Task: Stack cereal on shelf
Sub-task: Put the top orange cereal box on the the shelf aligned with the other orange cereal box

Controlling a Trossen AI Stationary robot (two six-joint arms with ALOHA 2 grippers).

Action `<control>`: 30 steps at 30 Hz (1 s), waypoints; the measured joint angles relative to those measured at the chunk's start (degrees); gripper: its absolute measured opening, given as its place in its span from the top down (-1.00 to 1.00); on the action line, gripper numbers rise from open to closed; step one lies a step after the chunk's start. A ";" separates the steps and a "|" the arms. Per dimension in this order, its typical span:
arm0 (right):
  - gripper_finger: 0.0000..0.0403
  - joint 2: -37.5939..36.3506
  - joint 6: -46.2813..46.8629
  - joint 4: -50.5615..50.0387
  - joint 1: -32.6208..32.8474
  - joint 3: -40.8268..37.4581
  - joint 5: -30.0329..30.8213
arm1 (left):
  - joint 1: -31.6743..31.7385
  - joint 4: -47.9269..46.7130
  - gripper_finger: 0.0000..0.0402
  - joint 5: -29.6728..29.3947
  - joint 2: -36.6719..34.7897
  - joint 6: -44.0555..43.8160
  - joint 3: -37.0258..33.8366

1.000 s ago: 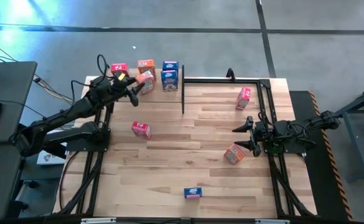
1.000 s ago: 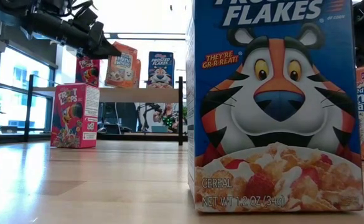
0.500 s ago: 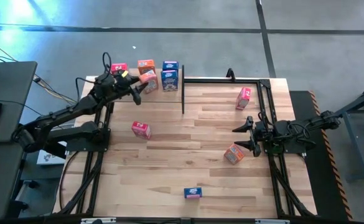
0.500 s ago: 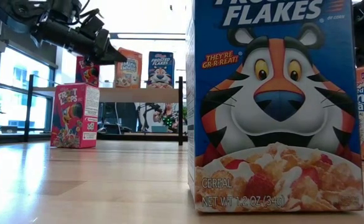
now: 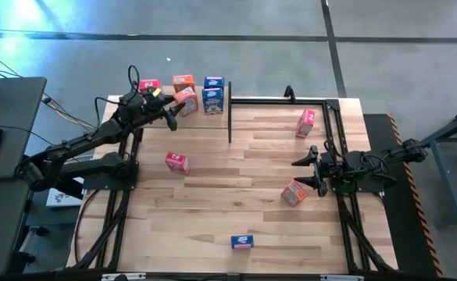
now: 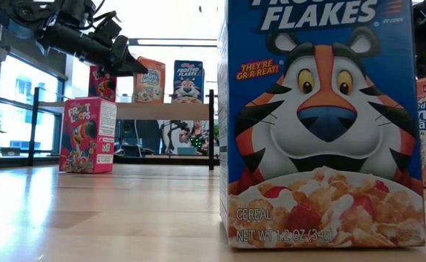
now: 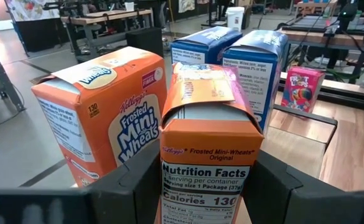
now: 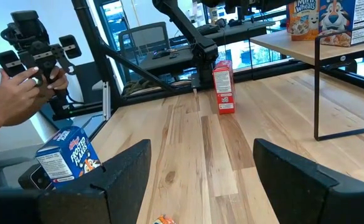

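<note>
At the far left corner of the bench (image 5: 212,203), up on the shelf (image 6: 165,110), the left pincer (image 7: 210,186) is clamped around an orange cereal box (image 7: 208,143), one finger (image 7: 129,186) on each side of it. That box sits on the shelf board just beside a second orange box (image 7: 104,118), and two blue boxes (image 7: 253,68) stand just to the right of them. In the overhead view, a pink-red box (image 5: 149,84) is also up there at the left end of the row. From bench level, you can see the left arm reaching in from above toward the orange box on the board.

Down on the bench, a pink-red box (image 5: 176,162) stands in the left half, well apart from the shelf. Another pink-red box (image 5: 306,120) lies near the far right side. An orange box (image 5: 294,193) rests near the right edge, and a blue box (image 5: 242,242) stands alone at the near edge, filling much of the low view.

The right pincer (image 5: 308,170) hovers over the right side of the bench, fingers spread wide and holding nothing, with that orange box just beside it.

Beyond the bench, a person's hand (image 8: 17,96) holds a dark controller.
</note>
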 joint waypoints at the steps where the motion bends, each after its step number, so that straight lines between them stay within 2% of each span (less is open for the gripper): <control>1: -0.37 0.02 0.00 0.00 0.02 0.00 -0.02 | 0.00 0.00 0.13 0.01 0.00 -0.08 0.00; 15: -0.37 0.02 -0.01 0.00 0.00 0.00 -0.02 | 0.00 -0.53 -0.13 -0.44 -1.55 -0.47 0.00; 30: -0.37 0.02 -0.02 0.00 0.02 0.00 -0.02 | -0.02 -6.13 -0.17 -2.97 -12.65 -1.58 0.00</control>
